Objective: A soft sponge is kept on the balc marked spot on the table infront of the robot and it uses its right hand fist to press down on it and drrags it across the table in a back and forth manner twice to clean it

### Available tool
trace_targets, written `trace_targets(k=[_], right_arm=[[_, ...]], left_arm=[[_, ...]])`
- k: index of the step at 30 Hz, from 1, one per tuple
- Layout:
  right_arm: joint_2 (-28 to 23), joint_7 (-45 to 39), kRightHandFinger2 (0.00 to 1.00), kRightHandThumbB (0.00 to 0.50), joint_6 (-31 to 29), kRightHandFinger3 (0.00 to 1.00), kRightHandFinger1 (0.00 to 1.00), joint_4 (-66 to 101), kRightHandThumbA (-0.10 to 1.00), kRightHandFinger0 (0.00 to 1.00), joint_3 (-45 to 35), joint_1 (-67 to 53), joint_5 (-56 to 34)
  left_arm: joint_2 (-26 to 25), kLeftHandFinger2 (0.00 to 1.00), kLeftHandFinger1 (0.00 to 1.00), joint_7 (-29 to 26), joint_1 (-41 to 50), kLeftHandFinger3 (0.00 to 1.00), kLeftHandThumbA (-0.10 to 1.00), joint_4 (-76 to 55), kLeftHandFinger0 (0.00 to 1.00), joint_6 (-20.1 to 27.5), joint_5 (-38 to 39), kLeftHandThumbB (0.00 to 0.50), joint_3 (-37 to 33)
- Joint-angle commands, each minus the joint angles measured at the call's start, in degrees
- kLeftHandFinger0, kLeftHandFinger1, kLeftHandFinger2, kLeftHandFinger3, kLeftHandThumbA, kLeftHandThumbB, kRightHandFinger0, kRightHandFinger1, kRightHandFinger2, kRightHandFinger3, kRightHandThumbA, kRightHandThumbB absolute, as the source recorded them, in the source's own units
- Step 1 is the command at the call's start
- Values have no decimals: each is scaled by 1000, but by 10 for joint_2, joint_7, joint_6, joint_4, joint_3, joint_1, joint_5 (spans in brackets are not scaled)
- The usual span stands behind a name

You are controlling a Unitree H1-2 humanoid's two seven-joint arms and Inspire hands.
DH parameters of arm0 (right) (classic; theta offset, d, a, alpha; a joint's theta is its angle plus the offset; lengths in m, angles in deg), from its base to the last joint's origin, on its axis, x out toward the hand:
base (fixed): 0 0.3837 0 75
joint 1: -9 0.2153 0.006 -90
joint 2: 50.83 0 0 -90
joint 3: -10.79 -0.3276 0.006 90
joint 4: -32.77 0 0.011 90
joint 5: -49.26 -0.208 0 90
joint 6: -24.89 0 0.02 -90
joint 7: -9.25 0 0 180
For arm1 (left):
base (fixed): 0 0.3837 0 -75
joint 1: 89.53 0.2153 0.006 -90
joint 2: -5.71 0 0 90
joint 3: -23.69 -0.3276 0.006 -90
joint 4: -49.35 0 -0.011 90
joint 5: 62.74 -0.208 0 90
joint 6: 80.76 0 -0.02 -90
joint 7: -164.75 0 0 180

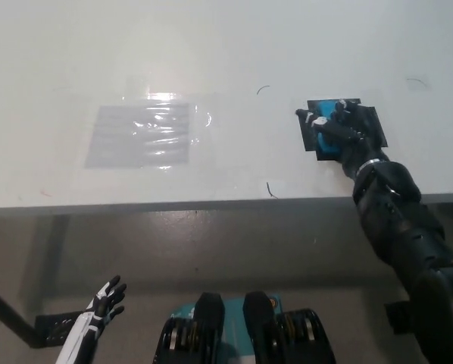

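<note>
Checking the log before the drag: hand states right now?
Left hand: open, idle below the table edge.
Right hand: fingers curled, pressing on the blue sponge.

Smooth, faintly glossy white table (211, 45) bears a shiny clear plastic sheet (143, 134).
</note>
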Motion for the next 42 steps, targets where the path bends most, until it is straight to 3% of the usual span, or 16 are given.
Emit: trace_targets(k=[1, 5, 9, 15, 17, 22, 32, 36, 40, 42], right_arm=[[50, 2, 0, 328, 26, 0, 0, -10, 1000, 0, 8, 26, 10], [80, 3, 0, 338, 23, 0, 0, -7, 1000, 0, 9, 33, 9], [110, -2, 0, 316, 14, 0, 0, -5, 1000, 0, 14, 36, 13], [112, -6, 0, 288, 14, 0, 0, -3, 1000, 0, 20, 25, 19], [107, -7, 0, 312, 14, 0, 0, -4, 1000, 0, 19, 19, 19], [66, -16, 0, 263, 7, 0, 0, -5, 1000, 0, 15, -8, 16], [-24, -10, 0, 238, 2, 0, 0, -5, 1000, 0, -4, -54, 6], [-66, -19, 0, 240, 2, 0, 0, -4, 1000, 0, -23, -71, -9], [-104, -19, 0, 311, 1, 0, 0, -6, 1000, 0, -36, -90, -12], [-124, -25, 0, 297, -1, 1, 0, -4, 1000, 0, -41, -101, -12]], left_arm=[[-6, 1000, 1000, 0, -5, 1000, 1000, -20, 1000, 5, -7, 500, 2], [-7, 1000, 1000, 1, -5, 1000, 1000, -20, 1000, 8, -4, 500, 3], [-6, 1000, 1000, 1, -10, 1000, 1000, -15, 1000, 8, -3, 500, 4], [-9, 1000, 1000, 4, -13, 1000, 1000, -14, 1000, 13, -3, 500, 4], [-10, 1000, 1000, 2, -12, 1000, 1000, -16, 1000, 12, -5, 500, 5], [-13, 1000, 1000, 3, -15, 1000, 1000, -16, 1000, 13, -8, 500, 4], [-11, 1000, 1000, 1, -17, 1000, 1000, -11, 1000, 15, -6, 500, 6], [-13, 1000, 1000, 4, -18, 1000, 1000, -14, 1000, 10, 0, 500, 8], [-15, 1000, 1000, 6, -18, 1000, 1000, -14, 1000, 10, 1, 500, 9], [-16, 1000, 1000, 5, -18, 1000, 1000, -15, 1000, 9, 0, 500, 11]])
